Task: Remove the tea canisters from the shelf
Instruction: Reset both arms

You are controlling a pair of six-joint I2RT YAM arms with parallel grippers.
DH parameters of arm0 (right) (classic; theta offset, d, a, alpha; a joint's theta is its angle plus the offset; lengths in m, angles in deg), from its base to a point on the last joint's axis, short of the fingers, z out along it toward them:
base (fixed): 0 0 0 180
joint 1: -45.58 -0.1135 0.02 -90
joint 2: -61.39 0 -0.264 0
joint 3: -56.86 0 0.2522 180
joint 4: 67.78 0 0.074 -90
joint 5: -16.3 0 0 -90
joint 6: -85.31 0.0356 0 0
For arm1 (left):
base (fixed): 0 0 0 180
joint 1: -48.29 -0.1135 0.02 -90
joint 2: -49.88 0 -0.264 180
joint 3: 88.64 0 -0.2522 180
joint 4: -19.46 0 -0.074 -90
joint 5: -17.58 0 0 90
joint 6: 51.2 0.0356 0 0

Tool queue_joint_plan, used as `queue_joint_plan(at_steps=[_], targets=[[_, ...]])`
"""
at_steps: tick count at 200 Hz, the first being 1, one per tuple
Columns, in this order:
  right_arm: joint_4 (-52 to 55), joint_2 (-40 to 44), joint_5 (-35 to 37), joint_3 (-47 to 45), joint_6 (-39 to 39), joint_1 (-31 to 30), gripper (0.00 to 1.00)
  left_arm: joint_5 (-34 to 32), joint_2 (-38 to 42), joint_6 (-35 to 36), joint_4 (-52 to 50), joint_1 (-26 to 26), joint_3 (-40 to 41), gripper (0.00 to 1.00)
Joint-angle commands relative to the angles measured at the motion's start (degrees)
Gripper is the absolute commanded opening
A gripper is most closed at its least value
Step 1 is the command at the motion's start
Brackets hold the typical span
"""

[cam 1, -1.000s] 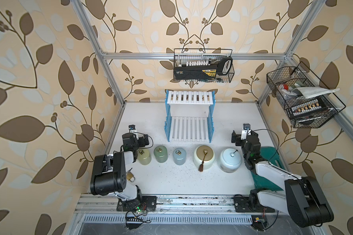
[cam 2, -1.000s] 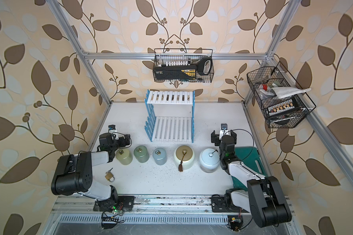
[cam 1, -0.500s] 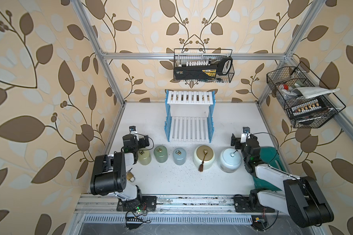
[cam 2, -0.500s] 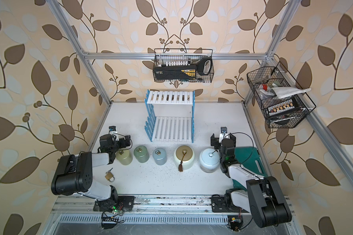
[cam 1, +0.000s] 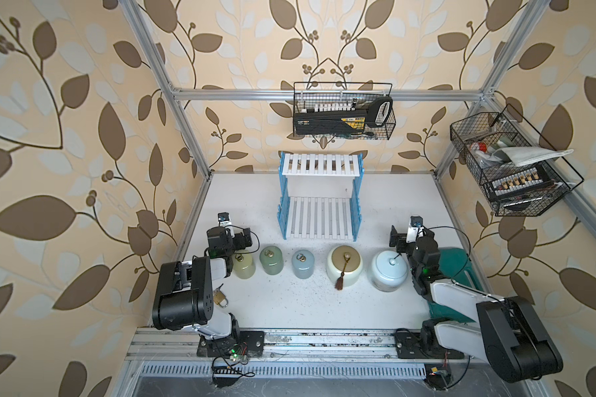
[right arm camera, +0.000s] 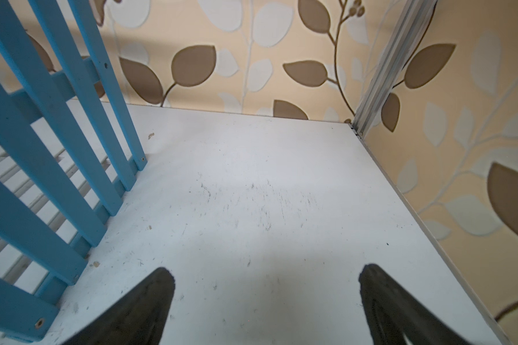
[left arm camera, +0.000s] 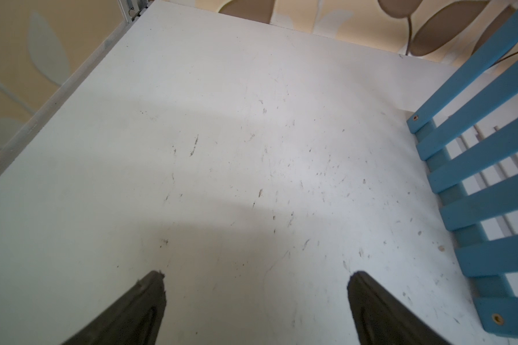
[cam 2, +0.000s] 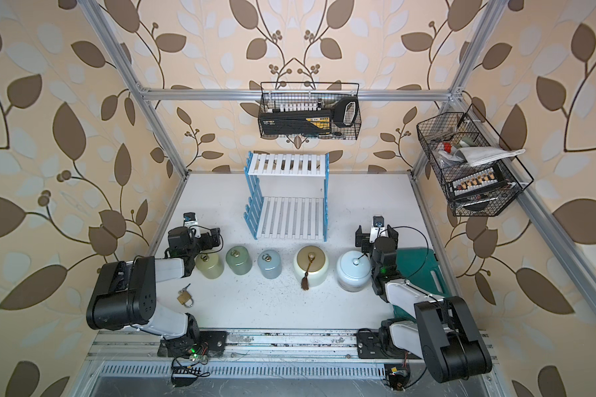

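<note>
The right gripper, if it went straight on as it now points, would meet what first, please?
Likely nothing soon: right gripper faces bare table, shelf off to its side, then the wall.

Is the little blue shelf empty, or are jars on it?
Empty. In both top views the shelf shows two bare white boards; all five tea canisters stand on the table in front.

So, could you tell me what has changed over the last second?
The right gripper drew back slightly toward its base, open and empty; nothing was grasped or released. The open left gripper, the tea canisters lined up in front of the shelf, and the shelf itself stayed put.
</note>
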State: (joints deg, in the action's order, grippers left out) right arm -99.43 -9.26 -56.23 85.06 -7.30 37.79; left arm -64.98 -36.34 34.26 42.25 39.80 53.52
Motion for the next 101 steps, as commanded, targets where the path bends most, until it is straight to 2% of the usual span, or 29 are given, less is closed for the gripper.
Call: queue_joint_plan(at_steps=[1,46,84,101], targets=[[-5.43,-2.93,-0.78,-0.81,-0.15,-0.39,0.99,-0.85,0.87,0.69,2.22,0.64,0.08,0.99],[-16.01,-10.96,0.64,-1.47,-0.72,-0.47,0.99,-0.90,0.87,0.64,2.20,0.59,0.07,0.99],[-17.18,-14.81,-0.60,-0.49,-0.10,0.21,0.99,-0.89,0.87,0.70,2.20,0.65,-0.04,0.99],[-18.09,-17.45,1.08,0.31,0.96,0.69,0.99,-0.86,0.87,0.67,2.25,0.60,-0.09,0.99]])
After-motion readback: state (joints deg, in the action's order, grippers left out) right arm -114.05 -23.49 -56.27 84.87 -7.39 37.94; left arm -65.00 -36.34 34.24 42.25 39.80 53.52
